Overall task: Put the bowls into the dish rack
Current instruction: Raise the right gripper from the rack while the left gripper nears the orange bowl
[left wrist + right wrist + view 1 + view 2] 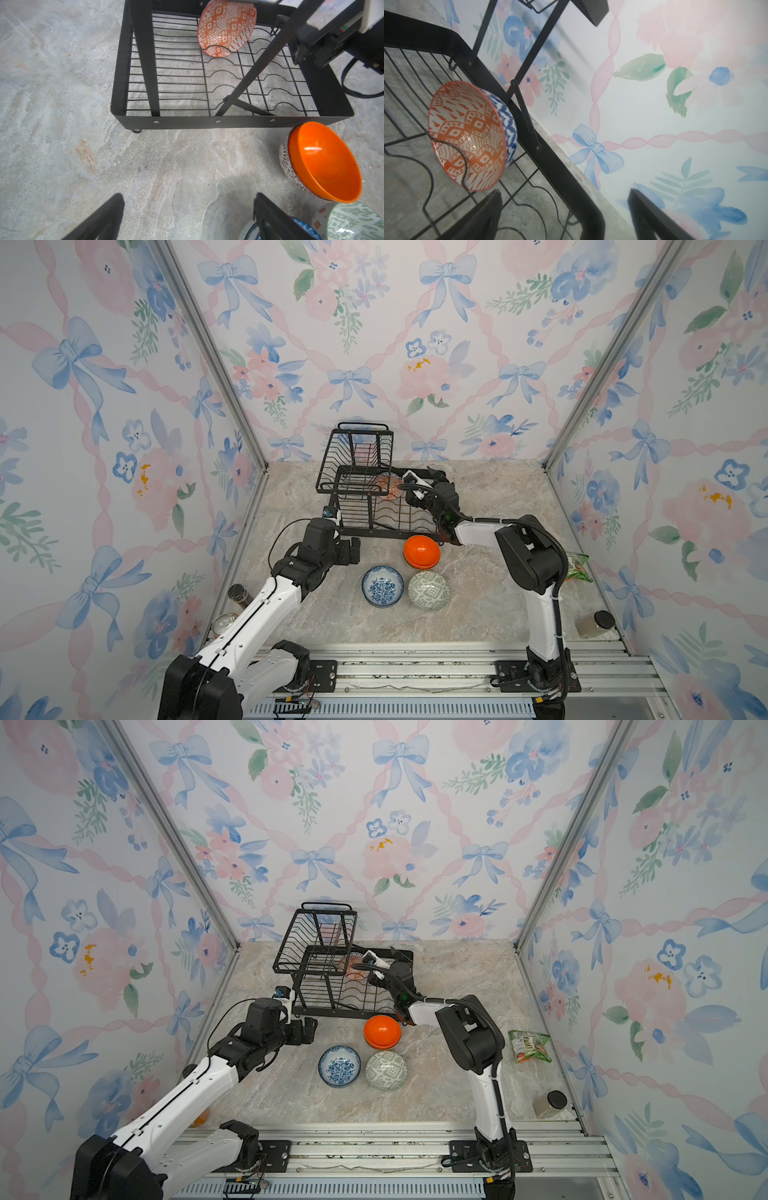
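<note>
**One bowl racked, four on the worktop**

We find the patterned bowl [226, 27] on edge at 12 o'clock in the dish rack [386, 534], the right tool [564, 192] wide and empty beside it, the raised basket [353, 460] overhanging the 9 o'clock half. The left tool [188, 197], wide and empty, hovers by the 7 o'clock corner. The orange bowl [421, 551], nested in a lattice bowl [286, 160], crowds the 5 o'clock corner. The blue floral bowl [382, 585] and grey-green bowl [429, 590] sit toward 6. A snack packet [530, 1046] lies at 3.

Bowls 5: patterned [386, 488], orange [422, 549], lattice, blue floral [382, 585], grey-green [429, 590]; dish rack [207, 123] 1
</note>
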You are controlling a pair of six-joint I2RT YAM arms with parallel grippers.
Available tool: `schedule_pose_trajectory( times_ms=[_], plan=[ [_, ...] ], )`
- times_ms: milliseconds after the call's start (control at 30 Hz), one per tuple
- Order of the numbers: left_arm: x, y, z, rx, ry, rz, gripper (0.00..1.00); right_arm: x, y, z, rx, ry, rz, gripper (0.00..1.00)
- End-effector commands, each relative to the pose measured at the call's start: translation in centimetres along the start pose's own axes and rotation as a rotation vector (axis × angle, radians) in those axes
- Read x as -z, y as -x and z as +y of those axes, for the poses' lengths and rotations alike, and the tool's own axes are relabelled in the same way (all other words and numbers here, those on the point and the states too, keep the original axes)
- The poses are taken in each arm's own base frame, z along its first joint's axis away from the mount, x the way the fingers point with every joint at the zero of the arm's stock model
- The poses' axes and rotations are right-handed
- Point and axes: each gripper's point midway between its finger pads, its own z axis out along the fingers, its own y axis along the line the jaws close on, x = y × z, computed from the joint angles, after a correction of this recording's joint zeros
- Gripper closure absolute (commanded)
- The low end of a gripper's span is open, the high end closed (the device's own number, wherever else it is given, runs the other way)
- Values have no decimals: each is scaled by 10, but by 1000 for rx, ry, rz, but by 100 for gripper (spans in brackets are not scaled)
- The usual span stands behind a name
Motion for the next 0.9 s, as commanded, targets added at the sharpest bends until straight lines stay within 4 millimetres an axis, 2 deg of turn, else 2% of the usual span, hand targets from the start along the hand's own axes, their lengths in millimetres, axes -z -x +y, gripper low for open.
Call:
schedule_pose_trajectory(
  times_ms=[0, 133, 267, 300, 400, 500, 533, 567, 733, 867],
  plan=[
    [1, 5, -5, -1, -30, -5, 2, 23, 9, -30, -178, 2, 46, 3],
    [3, 5, -7, 1, -38, -8, 2, 55, 5, -51, -325, 48, 175, 3],
    [3, 5, -12, -11, -62, -5, 2, 95, 4, -61, -416, 126, 273, 3],
    [3, 5, -14, -16, -68, -4, 2, 106, 5, -69, -450, 120, 297, 3],
    [4, 5, -18, -28, -77, -4, 2, 135, -7, -81, -576, 143, 417, 3],
    [3, 2, -25, -48, -82, 4, 2, 160, -17, -81, -720, 234, 518, 3],
    [7, 12, -30, -54, -90, -19, 2, 167, -19, -80, -749, 253, 548, 3],
    [6, 14, -34, -61, -93, -18, 2, 176, -21, -78, -764, 276, 585, 3],
    [1, 10, -59, -106, -110, 11, 2, 206, -25, -71, -770, 315, 673, 3],
    [-4, 11, -78, -137, -126, 25, 2, 220, -30, -70, -761, 306, 705, 3]
  ],
)
